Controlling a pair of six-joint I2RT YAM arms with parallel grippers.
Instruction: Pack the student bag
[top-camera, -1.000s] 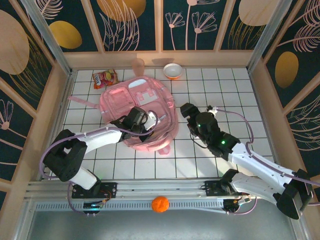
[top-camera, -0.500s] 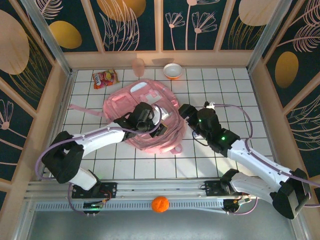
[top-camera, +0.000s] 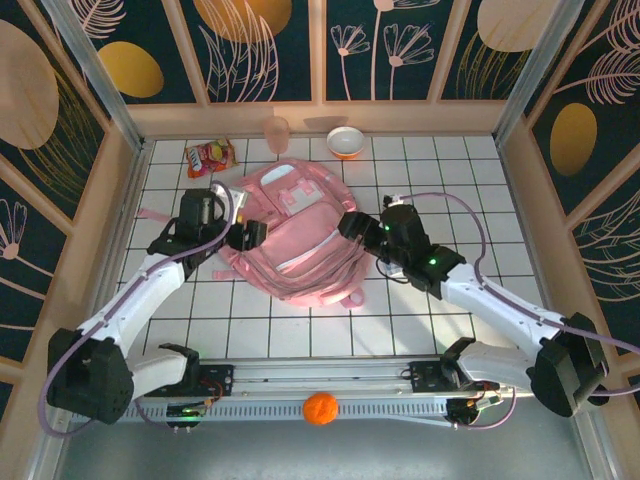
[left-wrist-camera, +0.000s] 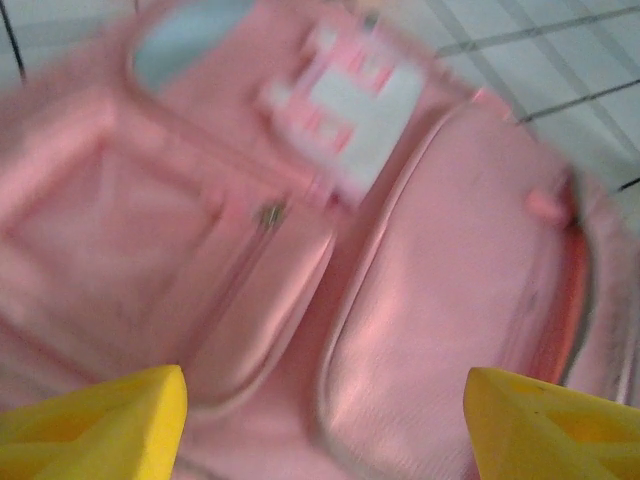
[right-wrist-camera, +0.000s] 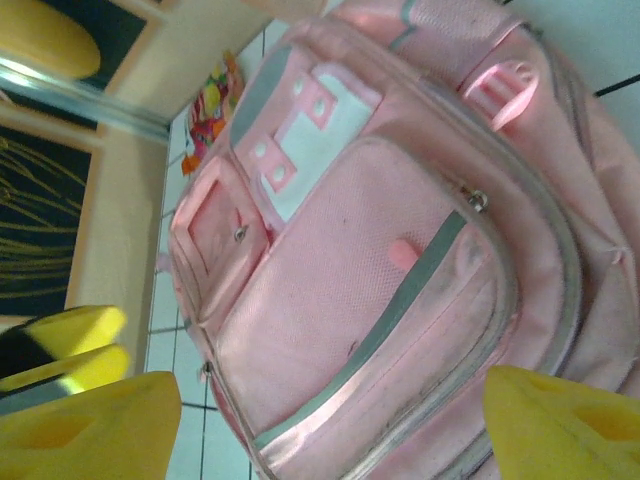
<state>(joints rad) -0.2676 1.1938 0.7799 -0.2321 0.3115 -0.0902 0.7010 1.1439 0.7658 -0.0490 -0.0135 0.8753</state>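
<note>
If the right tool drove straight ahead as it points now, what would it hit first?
The student bag: its front pocket lies dead ahead of the open right tool, nothing between them, though depth is hard to judge.

Student bag (top-camera: 295, 235) lay flat on the table (top-camera: 440, 165), about mid-way across. Behind it, along the back wall: packet (top-camera: 210, 156) to the left, cup (top-camera: 277, 132) in the middle, bowl (top-camera: 345, 142) right of the cup. Left gripper (top-camera: 238, 232) sat over the bag's left edge, right gripper (top-camera: 352, 226) at its right edge. Ball (top-camera: 320, 408) rested on the near rail, between the arm bases.
</note>
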